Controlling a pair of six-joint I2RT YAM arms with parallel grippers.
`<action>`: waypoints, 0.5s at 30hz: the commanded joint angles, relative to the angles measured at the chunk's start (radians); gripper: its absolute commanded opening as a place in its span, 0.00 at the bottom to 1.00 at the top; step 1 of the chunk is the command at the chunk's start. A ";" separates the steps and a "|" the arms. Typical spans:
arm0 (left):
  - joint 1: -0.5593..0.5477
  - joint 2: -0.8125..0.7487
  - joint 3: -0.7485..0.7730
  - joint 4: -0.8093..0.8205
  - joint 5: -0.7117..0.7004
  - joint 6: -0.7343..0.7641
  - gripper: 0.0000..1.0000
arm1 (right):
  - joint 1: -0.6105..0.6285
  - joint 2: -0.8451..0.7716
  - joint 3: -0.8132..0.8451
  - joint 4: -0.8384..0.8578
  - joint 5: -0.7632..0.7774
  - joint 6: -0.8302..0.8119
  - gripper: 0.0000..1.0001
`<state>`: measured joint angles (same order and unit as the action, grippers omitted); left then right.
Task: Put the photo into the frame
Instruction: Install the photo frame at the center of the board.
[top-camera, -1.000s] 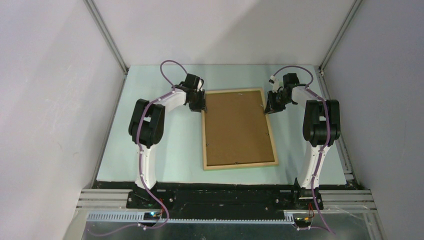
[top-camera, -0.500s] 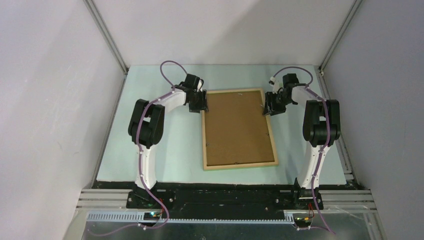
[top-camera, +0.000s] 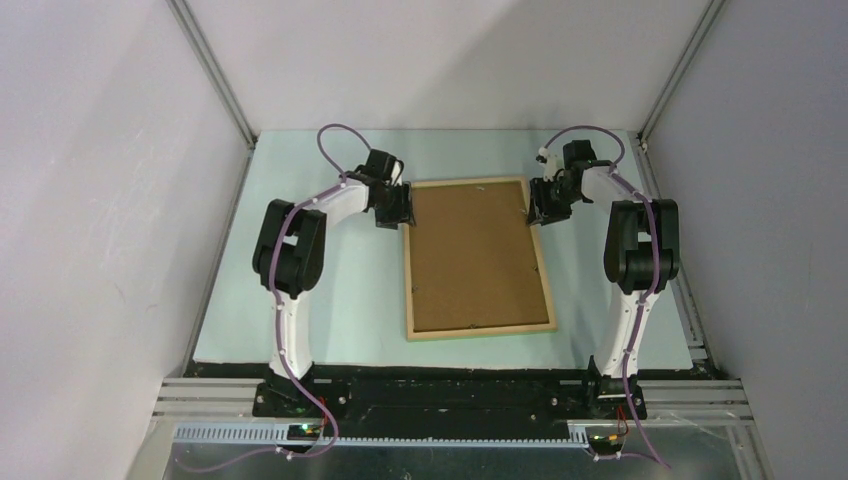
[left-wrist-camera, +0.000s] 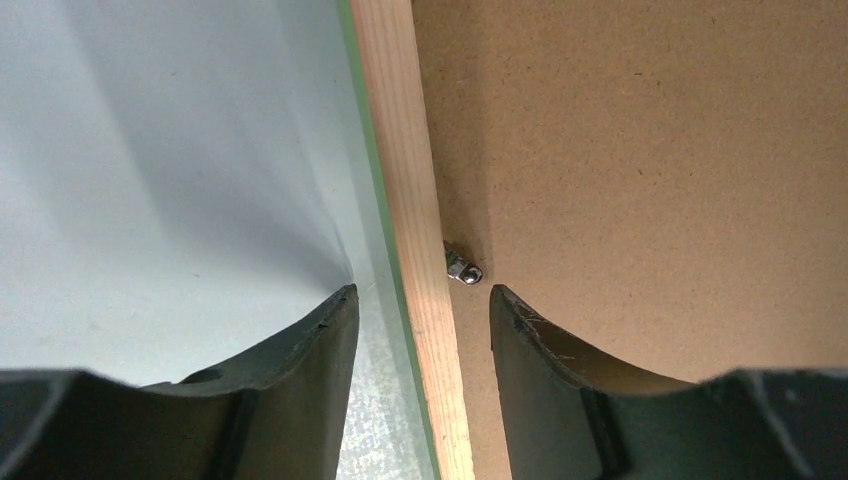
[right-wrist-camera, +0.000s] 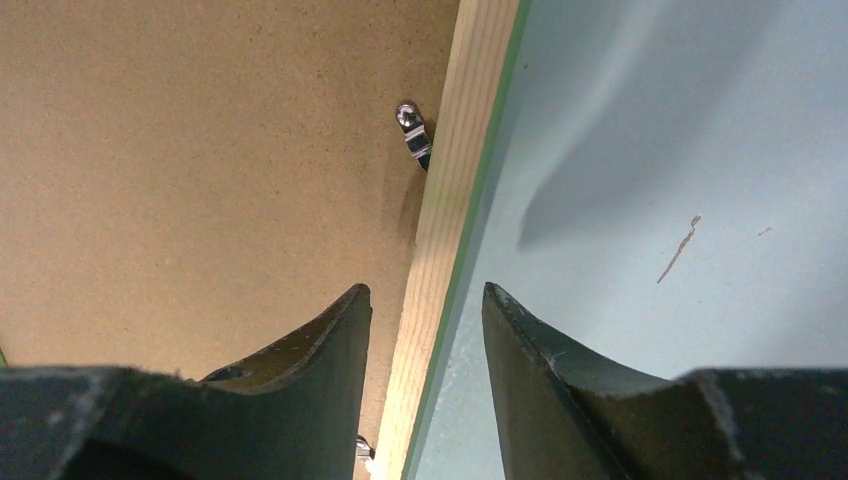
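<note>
The thin rectangular pale-wood picture frame (top-camera: 479, 330) lies flat, back up, about the middle of the pale table mat (top-camera: 330, 300), its long sides running away from the arm bases. Inside the frame sits the brown fibreboard backing board (top-camera: 474, 255), filling it rail to rail. At the frame's left rail, near the far corner, the black left gripper (top-camera: 397, 212) straddles the wood, with one finger outside over the mat and one inside over the board. A small metal clip (left-wrist-camera: 461, 269) sits at that rail's inner edge, just beyond the fingertips. Opposite, the black right gripper (top-camera: 545, 212) straddles the right rail likewise, with a second metal clip (right-wrist-camera: 412, 132) further along its inner edge.
</note>
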<state>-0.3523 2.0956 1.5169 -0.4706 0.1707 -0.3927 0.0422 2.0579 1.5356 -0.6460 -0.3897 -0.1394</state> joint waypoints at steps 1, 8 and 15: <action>0.014 -0.066 -0.004 -0.003 0.021 0.005 0.57 | 0.002 -0.057 -0.004 -0.015 0.009 -0.001 0.49; 0.018 -0.074 0.000 -0.004 0.028 0.017 0.59 | 0.009 -0.080 -0.020 -0.054 0.026 -0.018 0.48; 0.022 -0.092 0.005 -0.003 0.033 0.037 0.61 | 0.013 -0.098 -0.010 -0.046 0.052 -0.017 0.51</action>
<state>-0.3393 2.0930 1.5169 -0.4763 0.1913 -0.3885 0.0463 2.0029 1.4883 -0.6918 -0.3626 -0.1501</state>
